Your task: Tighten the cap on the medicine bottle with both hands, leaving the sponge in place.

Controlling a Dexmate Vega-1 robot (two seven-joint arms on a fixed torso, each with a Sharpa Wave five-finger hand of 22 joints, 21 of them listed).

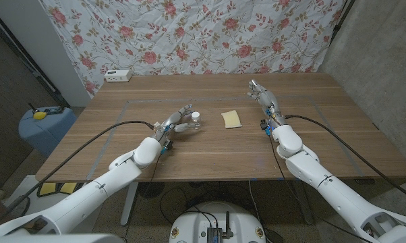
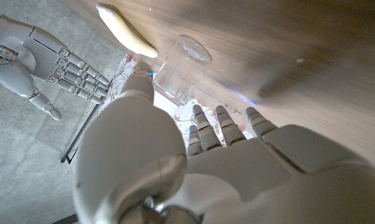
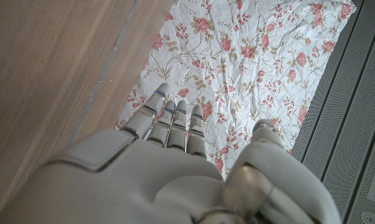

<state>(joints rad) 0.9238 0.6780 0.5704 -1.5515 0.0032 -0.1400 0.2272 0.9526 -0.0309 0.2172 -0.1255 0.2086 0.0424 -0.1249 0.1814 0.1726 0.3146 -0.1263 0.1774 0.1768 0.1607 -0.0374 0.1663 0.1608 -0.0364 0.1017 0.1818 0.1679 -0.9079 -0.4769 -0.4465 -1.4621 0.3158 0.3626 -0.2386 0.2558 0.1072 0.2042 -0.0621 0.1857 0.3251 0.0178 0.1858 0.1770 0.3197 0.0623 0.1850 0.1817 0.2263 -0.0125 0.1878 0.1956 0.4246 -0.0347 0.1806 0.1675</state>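
A small clear medicine bottle (image 1: 195, 121) with a white cap (image 1: 196, 115) stands upright on the wooden table (image 1: 210, 152), left of centre. In the left wrist view the bottle (image 2: 180, 73) is just past my left hand (image 2: 200, 155). My left hand (image 1: 177, 121) sits beside the bottle with its fingers spread, and the thumb tip (image 2: 142, 76) is close against the bottle's side without gripping it. The yellow sponge (image 1: 231, 119) lies flat to the bottle's right, and it is also in the left wrist view (image 2: 126, 30). My right hand (image 1: 264, 98) hovers right of the sponge, fingers straight and empty (image 3: 175, 162).
A white device (image 1: 117, 75) sits at the table's back left edge. A blue bin (image 1: 44, 125) stands on the floor left of the table. A flowered cloth (image 1: 189, 34) hangs behind. Grey tape lines (image 1: 115, 125) mark a rectangle on the tabletop.
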